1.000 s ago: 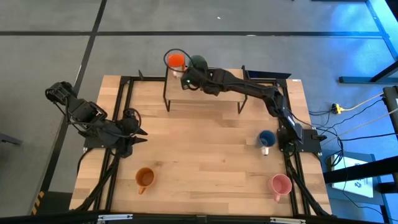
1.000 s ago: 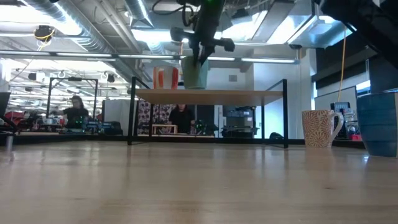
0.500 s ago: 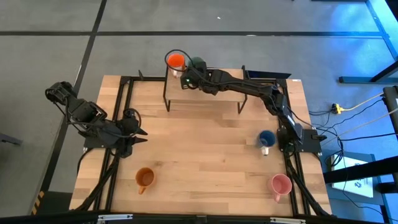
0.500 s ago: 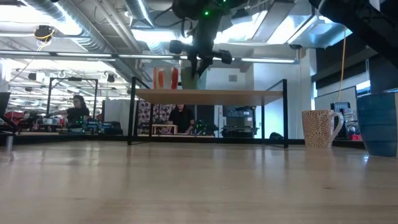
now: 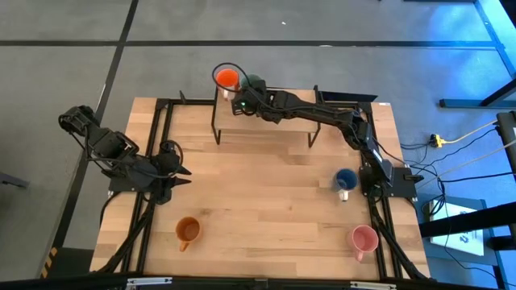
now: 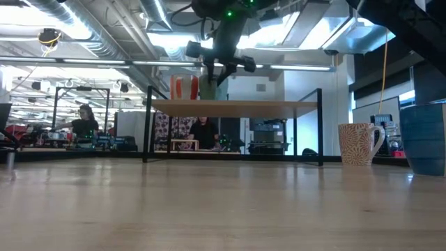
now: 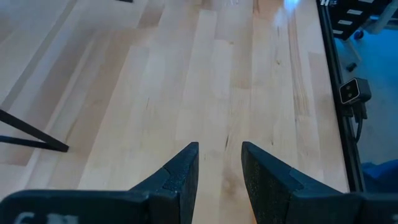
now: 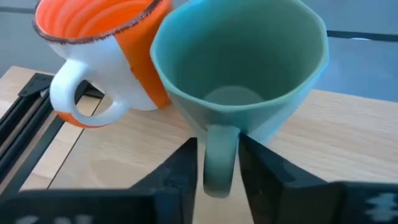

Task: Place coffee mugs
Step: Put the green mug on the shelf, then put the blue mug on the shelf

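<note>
Five mugs show in my high view: the red-orange mug (image 5: 228, 77) and the green mug (image 5: 255, 80) side by side at the left end of the raised shelf (image 5: 274, 121) on the table's far side, the dark blue mug (image 5: 345, 179) near the right edge, the orange mug (image 5: 188, 230) near-left and the pink mug (image 5: 364, 238) near-right. My right gripper (image 5: 243, 100) reaches across to the green mug; my left gripper (image 5: 179, 176) waits over the left side of the table (image 5: 266, 193). In the low view a cream-white mug (image 6: 358, 144) stands at the right. My left wrist view shows the fingers parted over bare wood. In the right wrist view the fingers (image 8: 180, 163) are open around the green mug's handle, the red-orange mug touching it.
</note>
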`<state>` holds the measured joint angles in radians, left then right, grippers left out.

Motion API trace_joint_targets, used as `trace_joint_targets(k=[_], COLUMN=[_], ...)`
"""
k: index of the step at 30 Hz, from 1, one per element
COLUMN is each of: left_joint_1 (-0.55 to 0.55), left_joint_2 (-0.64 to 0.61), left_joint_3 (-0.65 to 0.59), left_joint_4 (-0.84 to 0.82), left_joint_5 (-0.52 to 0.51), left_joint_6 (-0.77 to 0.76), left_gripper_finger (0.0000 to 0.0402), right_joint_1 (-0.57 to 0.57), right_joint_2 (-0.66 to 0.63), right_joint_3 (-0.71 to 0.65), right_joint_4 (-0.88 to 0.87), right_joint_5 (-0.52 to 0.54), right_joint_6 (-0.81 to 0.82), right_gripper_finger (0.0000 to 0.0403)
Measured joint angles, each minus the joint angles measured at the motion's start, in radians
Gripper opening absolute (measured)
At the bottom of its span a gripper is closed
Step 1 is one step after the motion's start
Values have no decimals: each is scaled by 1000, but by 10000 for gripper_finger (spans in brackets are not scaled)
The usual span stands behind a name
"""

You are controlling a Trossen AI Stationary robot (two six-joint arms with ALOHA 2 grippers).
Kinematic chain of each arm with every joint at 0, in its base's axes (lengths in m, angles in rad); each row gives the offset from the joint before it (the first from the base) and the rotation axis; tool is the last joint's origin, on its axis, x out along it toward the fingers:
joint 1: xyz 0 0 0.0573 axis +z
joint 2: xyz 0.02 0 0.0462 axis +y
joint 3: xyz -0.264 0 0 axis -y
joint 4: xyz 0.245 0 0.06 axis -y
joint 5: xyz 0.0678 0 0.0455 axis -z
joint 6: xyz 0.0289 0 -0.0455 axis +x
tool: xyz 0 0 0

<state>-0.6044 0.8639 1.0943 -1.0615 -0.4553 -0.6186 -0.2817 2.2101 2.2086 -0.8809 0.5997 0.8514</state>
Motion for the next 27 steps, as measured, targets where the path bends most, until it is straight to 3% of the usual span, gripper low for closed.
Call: trace_joint_targets(k=[11,21,27], left_joint_1=[0,0,0], left_joint_2=[0,0,0], left_joint_3=[0,0,0], left_joint_4=[0,0,0], left_joint_5=[0,9,1], left_joint_6=[-1,-1,-7], left_gripper_finger=[115,115,115], right_joint_1=[7,47,163], right_joint_2=[-56,-181,-286], right_joint_3=[0,1,1], right_joint_4=[-9,-61,-253], right_joint_5=[24,-112,-211], right_joint_6=[-100,-254,-364], right_gripper_finger=[182,187,186])
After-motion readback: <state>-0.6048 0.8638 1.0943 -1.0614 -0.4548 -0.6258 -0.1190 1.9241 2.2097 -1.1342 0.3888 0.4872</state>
